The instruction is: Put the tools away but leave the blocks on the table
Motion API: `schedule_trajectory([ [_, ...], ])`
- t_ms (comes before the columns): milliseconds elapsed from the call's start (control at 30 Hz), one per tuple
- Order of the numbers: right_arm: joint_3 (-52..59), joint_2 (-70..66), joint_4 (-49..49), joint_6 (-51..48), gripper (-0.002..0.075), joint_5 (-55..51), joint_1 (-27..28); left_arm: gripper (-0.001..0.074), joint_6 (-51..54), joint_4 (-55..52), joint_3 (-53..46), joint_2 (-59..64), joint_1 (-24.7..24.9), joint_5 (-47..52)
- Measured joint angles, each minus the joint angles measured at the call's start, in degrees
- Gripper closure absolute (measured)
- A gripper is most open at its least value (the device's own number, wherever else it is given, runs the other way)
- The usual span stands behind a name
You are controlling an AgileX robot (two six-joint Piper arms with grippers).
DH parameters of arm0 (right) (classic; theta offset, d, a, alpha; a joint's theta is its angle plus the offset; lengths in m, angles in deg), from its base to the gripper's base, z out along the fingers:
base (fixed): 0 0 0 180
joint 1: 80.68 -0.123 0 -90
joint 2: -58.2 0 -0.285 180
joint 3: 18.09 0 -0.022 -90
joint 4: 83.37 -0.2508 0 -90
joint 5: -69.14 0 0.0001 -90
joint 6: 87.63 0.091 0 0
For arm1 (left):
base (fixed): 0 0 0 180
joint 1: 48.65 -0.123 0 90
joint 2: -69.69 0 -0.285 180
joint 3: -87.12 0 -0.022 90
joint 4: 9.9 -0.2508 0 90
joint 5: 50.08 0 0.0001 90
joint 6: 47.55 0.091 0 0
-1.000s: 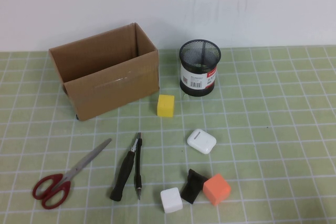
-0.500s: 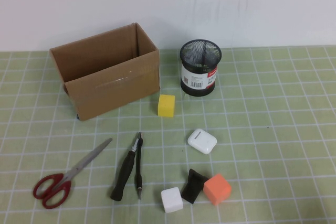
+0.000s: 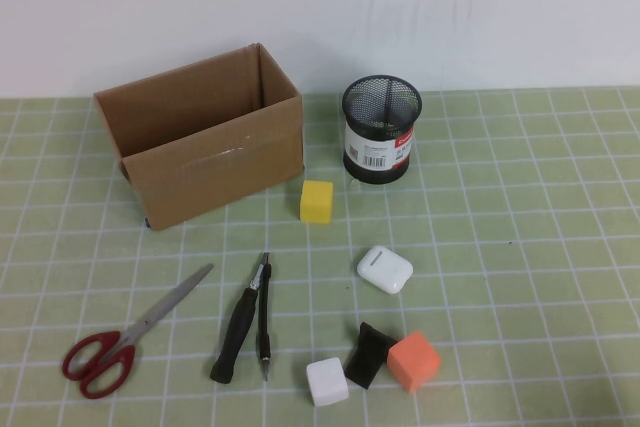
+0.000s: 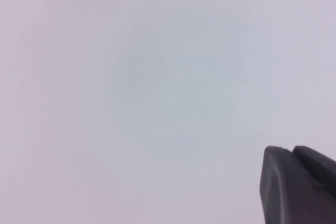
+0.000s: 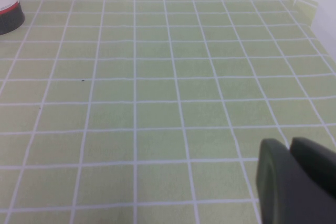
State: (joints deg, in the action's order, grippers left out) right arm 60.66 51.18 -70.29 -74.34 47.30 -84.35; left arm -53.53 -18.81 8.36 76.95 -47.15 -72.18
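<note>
In the high view the red-handled scissors [image 3: 118, 340] lie at the front left of the table [image 3: 520, 247]. The black-handled screwdriver [image 3: 238, 327] and the thin black pen-like rod [image 3: 264, 319] lie side by side to their right. The yellow block [image 3: 316, 201] sits near the box. The white block [image 3: 327, 382] and the orange block [image 3: 413, 361] sit at the front. Neither arm shows in the high view. My left gripper [image 4: 291, 150] is shut and empty, facing a blank wall. My right gripper [image 5: 289, 142] is shut and empty above bare table [image 5: 157, 87].
An open cardboard box [image 3: 200, 145] stands at the back left. A black mesh pen holder [image 3: 381, 128] stands beside it and also shows in the right wrist view [image 5: 8, 9]. A white rounded case [image 3: 384, 269] lies mid-table. A small black object [image 3: 366, 355] sits between the white and orange blocks.
</note>
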Motion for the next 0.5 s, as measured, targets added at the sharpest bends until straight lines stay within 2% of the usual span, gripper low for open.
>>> schedule_trajectory([
  [133,0.0,0.0,0.0,0.0,0.0733,0.0,0.0,0.0739,-0.6,0.0,0.0,0.0,0.0,-9.5],
  [233,0.0,0.0,0.0,0.0,0.0734,0.0,0.0,0.0739,-1.59,0.0,0.0,-0.13,0.0,-13.09],
  [500,0.0,0.0,0.0,0.0,0.0733,0.0,0.0,0.0739,-2.17,0.0,9.84,-0.15,0.0,-11.07],
])
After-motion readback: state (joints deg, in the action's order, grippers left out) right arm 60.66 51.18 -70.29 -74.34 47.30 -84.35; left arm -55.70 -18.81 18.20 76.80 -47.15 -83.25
